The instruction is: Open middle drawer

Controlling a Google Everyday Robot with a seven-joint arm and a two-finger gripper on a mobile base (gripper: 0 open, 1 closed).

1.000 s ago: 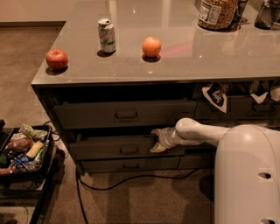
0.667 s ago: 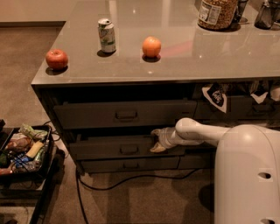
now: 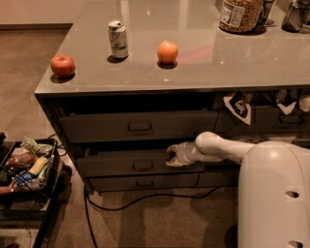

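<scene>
Grey counter [image 3: 203,72], hand [image 3: 171,157] at middle drawer [image 3: 116,163]

We see the gripper [image 3: 170,156] at the top edge of the middle drawer [image 3: 111,164], whose inside behind it is lost in shadow. Far up and right of it, a jar [image 3: 240,14] is cut off at the top.

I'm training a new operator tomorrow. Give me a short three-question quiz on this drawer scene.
1. True or false: the gripper is at the middle drawer's top edge, right of its handle.
2. What stands between the apple and the orange? A jar, B can, C cup.
3. Which fruit sits nearest the counter's front edge?
Key: 1 true; 2 B; 3 apple.
</scene>
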